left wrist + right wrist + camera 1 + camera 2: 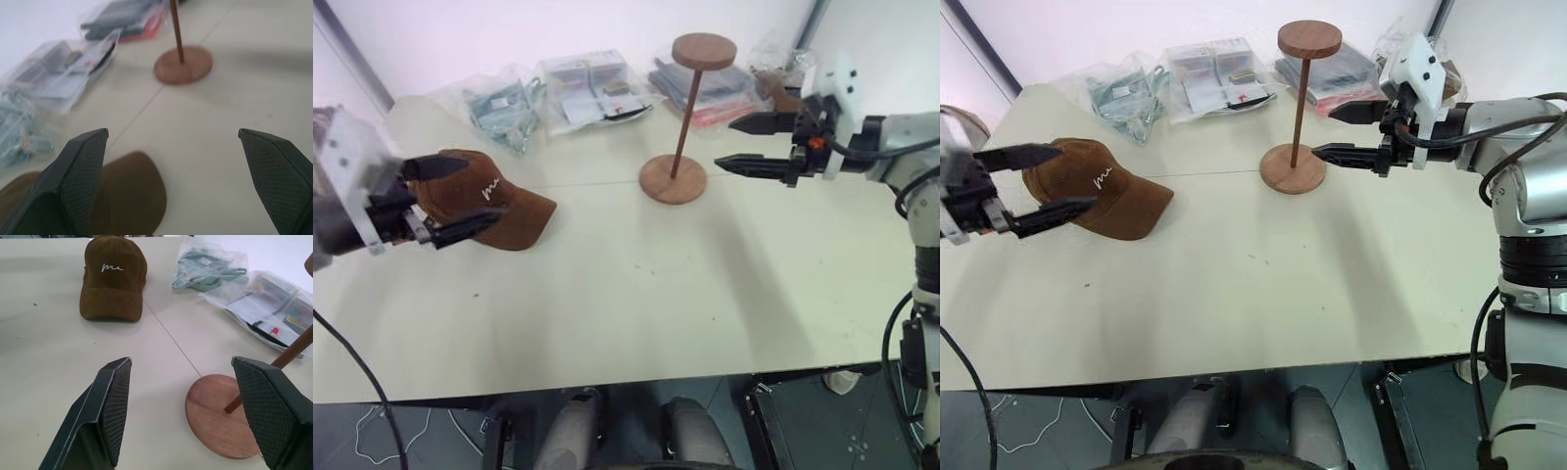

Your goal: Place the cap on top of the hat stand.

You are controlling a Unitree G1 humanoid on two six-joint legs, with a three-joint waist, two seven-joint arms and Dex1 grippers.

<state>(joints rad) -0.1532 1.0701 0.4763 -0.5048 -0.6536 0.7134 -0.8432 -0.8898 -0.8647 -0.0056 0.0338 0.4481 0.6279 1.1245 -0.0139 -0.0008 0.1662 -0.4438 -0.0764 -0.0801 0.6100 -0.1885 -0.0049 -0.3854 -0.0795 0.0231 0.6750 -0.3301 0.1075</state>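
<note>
Now left gripper point(1043, 180) spread wide, high above cap point(1097, 189) on table point(1263, 284), not clenched. Right gripper point(1337, 132) also released, just beside hat stand point(1301, 98), base near lower finger.

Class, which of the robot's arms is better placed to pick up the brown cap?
Left. The left gripper has open jaws above the brown suede cap; the right gripper is beside the wooden hat stand.

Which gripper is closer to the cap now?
Left. The left gripper is open in the air above the cap; the right gripper is open beside the hat stand, far from it.
</note>
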